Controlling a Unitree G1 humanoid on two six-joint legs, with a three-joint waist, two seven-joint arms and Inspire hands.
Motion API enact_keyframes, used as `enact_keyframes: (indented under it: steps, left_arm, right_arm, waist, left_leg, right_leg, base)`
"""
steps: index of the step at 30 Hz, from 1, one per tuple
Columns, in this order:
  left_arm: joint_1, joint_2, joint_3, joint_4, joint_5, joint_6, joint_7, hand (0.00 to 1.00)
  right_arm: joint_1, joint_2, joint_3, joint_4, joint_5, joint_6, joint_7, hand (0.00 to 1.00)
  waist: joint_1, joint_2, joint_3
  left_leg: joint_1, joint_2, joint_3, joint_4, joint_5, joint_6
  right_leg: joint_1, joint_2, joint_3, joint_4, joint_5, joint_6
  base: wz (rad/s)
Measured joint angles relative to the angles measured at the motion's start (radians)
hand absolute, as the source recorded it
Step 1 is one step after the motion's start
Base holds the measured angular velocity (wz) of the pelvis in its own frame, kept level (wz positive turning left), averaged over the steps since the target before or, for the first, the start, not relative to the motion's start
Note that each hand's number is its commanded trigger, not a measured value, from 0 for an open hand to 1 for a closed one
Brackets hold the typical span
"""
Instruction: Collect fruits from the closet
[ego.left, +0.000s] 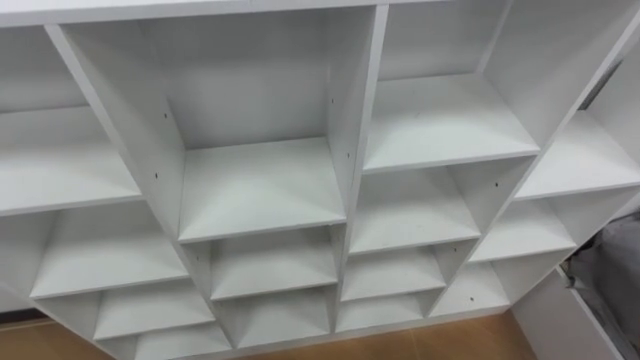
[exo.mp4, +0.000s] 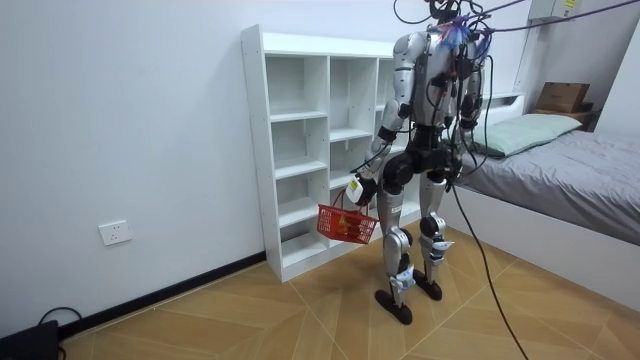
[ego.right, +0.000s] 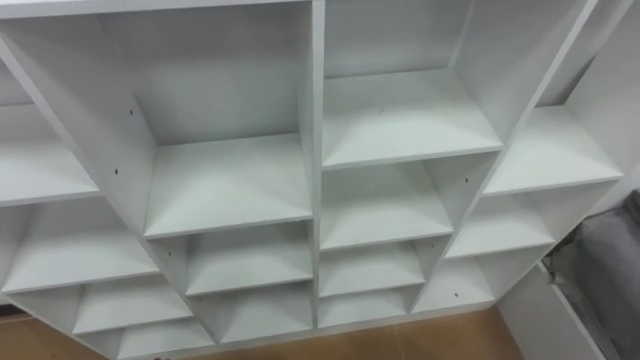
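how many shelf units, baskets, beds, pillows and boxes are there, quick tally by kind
shelf unit: 1
red basket, in the left hand: 1
bed: 1
pillow: 1
cardboard box: 1
total: 5

Red basket (exo.mp4: 347, 224) contents too sm. to tell; closet (ego.left: 355, 150) cut off top, L & R in eye views.

Left arm hanging down, left hand (exo.mp4: 355, 191) clasping basket (exo.mp4: 347, 226) handle
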Motion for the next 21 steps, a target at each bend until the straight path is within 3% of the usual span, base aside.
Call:
enact_keyframes:
  steps: [21]
  left_arm:
    - [0.006, 0.0, 0.0, 0.0, 0.0, 0.002, 0.006, 1.0]
  right_arm:
    - [-0.001, 0.001, -0.005, 0.007, 0.003, 0.0, -0.006, 0.0]
  waist:
    - [-0.001, 0.004, -0.0012]
  left_leg:
    - [0.007, 0.0, 0.001, 0.0, 0.0, 0.0]
  right_leg:
    - [0.002, 0.0, 0.0, -0.001, 0.0, 0.0]
  base:
    - [0.0]
